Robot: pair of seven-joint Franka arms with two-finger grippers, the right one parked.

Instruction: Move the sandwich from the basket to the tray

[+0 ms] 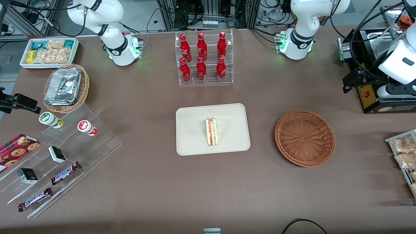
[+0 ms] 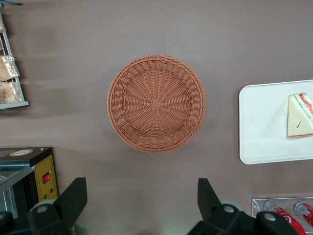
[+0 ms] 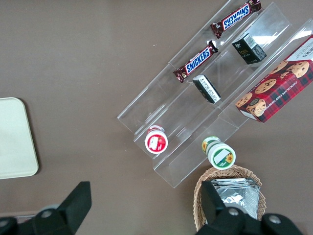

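We see the sandwich (image 1: pixel 211 132) lying on the tray (image 1: pixel 191 130), near its middle, a pale bread wedge with red-orange and green layers along its cut edge. In the left wrist view the sandwich (image 2: pixel 299 116) shows its flat white triangular face, and the tray (image 2: pixel 259 122) reads as smooth cream plastic with rounded corners and a low raised rim.

The basket (image 1: pixel 305 138) sits on the brown worktop (image 1: pixel 162 188) beside the tray, toward the working arm's end, apart from it. It is round and shallow, woven of reddish-brown wicker, and nothing lies in it. From the wrist camera we can follow the basket (image 2: pixel 156 103) weave: spokes fan out from a small square centre to a braided rim.

The tool (image 2: pixel 142 205) hangs above the worktop close to the basket, holding nothing. Its two dark fingers (image 2: pixel 73 198) stand wide apart with bare matte worktop between them.

Farther from the front camera than the tray stands a clear tiered rack (image 1: pixel 205 58) of glossy red bottles. Toward the parked arm's end we see a tan wicker basket (image 1: pixel 66 88) holding crinkled foil containers, a white box (image 1: pixel 49 52) of snack packets, and stepped clear shelves (image 1: pixel 65 156) carrying Snickers bars (image 1: pixel 66 172), small dark boxes and two round-lidded cups.
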